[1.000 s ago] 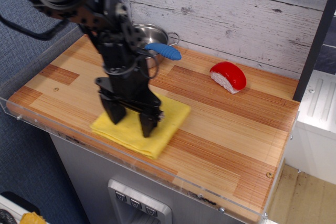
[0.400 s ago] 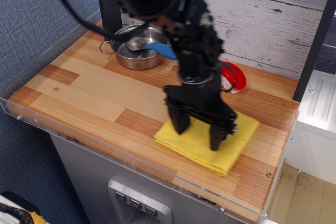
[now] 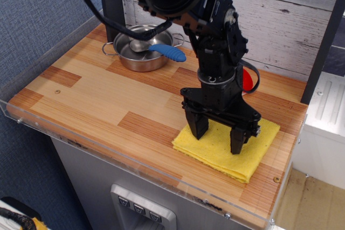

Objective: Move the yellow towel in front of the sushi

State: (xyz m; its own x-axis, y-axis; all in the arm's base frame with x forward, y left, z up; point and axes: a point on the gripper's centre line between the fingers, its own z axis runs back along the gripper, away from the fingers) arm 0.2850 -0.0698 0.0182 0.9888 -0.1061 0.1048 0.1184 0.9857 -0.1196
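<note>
The yellow towel (image 3: pixel 223 149) lies flat on the wooden counter near the front right. My gripper (image 3: pixel 216 136) stands over it, fingers spread apart, both fingertips (image 3: pixel 236 145) down on the cloth. The sushi (image 3: pixel 247 79) is mostly hidden behind my arm; only a sliver of its red top shows, just behind the towel.
A steel pan (image 3: pixel 141 53) with a blue-handled spoon in it sits at the back left. A clear plastic lip (image 3: pixel 135 157) edges the counter's front. A dark post (image 3: pixel 323 36) stands at the right, a plank wall behind.
My gripper has slid the yellow towel from the front left of the counter to the front right, in front of the sushi. My arm now covers most of the sushi.
</note>
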